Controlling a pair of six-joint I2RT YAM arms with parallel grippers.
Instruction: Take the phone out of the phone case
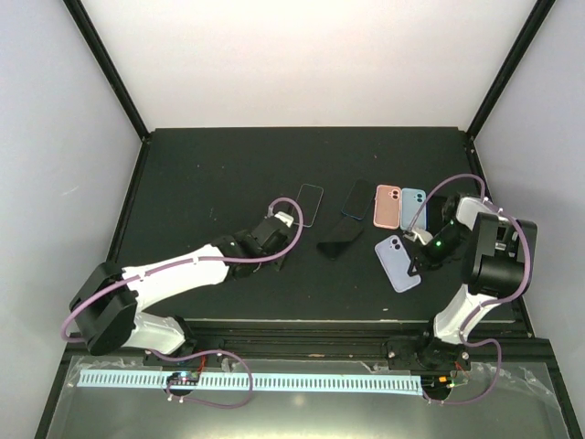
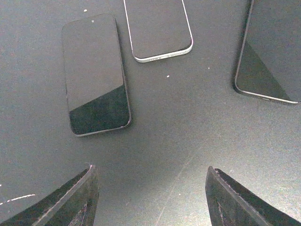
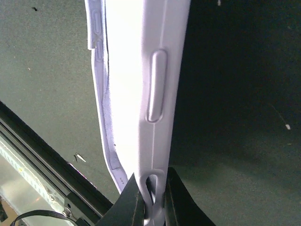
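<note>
The lilac case (image 1: 396, 263) (image 3: 141, 84) lies back-up at the right of the mat (image 1: 210, 183), its camera cut-out toward the far end. The right gripper (image 1: 422, 259) (image 3: 153, 202) has it by the edge: in the right wrist view I see the case edge-on, side button bump facing me, with both fingers (image 3: 129, 202) pinched tight on its rim. One lip of the case looks peeled away from the rest along the left. I cannot tell whether a phone is inside, nor whether the case is lifted off the mat.

Just beyond it sit a pink case (image 1: 388, 206) and a pale blue case (image 1: 413, 208), side by side and touching. Left of those are a blue-edged phone (image 1: 358, 199) and, nearer me, a black phone (image 1: 340, 238).

My left gripper (image 1: 285, 218) (image 2: 150, 188) hovers low over bare mat near the middle, fingers (image 2: 75, 197) well apart and holding nothing. A silver-edged phone (image 1: 310, 204) (image 2: 157, 28) lies screen-up just ahead of it, not touched.
</note>
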